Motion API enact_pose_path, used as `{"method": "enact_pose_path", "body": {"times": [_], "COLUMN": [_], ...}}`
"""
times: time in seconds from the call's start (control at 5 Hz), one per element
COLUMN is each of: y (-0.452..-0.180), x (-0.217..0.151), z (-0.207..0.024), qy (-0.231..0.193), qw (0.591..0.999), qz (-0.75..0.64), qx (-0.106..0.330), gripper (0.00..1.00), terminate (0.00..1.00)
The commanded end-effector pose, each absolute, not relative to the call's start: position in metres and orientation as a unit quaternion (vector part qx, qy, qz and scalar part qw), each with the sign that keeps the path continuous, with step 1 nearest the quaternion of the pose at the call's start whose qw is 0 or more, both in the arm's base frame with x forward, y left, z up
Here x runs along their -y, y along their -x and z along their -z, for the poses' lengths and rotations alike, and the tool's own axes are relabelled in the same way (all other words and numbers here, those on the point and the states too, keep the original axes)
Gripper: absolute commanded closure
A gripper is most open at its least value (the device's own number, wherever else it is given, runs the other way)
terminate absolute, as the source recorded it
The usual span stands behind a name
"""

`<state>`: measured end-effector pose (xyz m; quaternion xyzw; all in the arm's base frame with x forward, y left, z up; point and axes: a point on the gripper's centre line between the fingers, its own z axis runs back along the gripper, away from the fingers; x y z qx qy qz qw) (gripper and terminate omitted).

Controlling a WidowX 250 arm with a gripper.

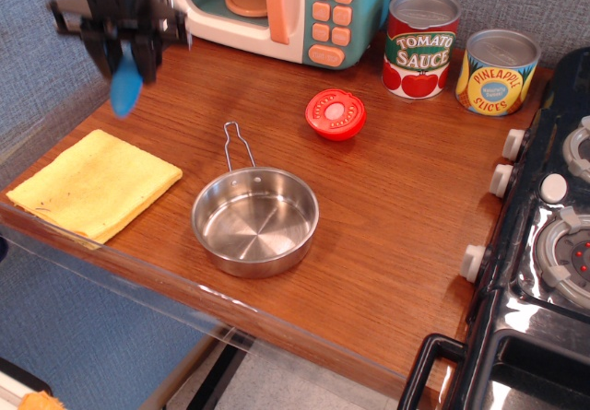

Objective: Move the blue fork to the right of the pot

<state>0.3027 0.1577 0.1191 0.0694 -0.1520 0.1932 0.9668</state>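
While the jaws (124,55) sit clamped on the blue fork (125,89), it hangs handle-down, long axis approx. vertical, above the tabletop (396,244) at far left; I judge the pot (255,221) lies down-right, so I carry rightward past it.

At the far side of the surface, the red-and-white can (421,43) reads "TOMATO SAUCE" on its label. Just to its right, the yellow-and-blue can (498,71) reads "PINEAPPLE SLICES", with a line of smaller print between those two words that is too small to read.
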Motion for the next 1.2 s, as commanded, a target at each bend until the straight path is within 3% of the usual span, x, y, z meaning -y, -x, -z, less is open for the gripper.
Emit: {"method": "enact_pose_path", "body": {"times": [0.0, 0.2, 0.4, 0.6, 0.8, 1.0], "y": [-0.286, -0.284, -0.285, -0.291, -0.292, -0.296], "x": [-0.119, -0.073, -0.024, 0.026, 0.076, 0.096], "z": [-0.168, -0.166, -0.159, -0.140, -0.117, -0.092], "qy": [-0.029, 0.031, 0.058, 0.047, 0.026, 0.020], "qw": [0.956, 0.967, 0.979, 0.985, 0.985, 0.984], "qz": [-0.192, -0.159, -0.128, -0.117, -0.134, -0.142], "qx": [0.221, 0.197, 0.150, 0.113, 0.108, 0.107], "gripper": [1.00, 1.00, 1.00, 1.00, 1.00, 1.00], "terminate": [0.00, 0.00, 0.00, 0.00, 0.00, 0.00]}}
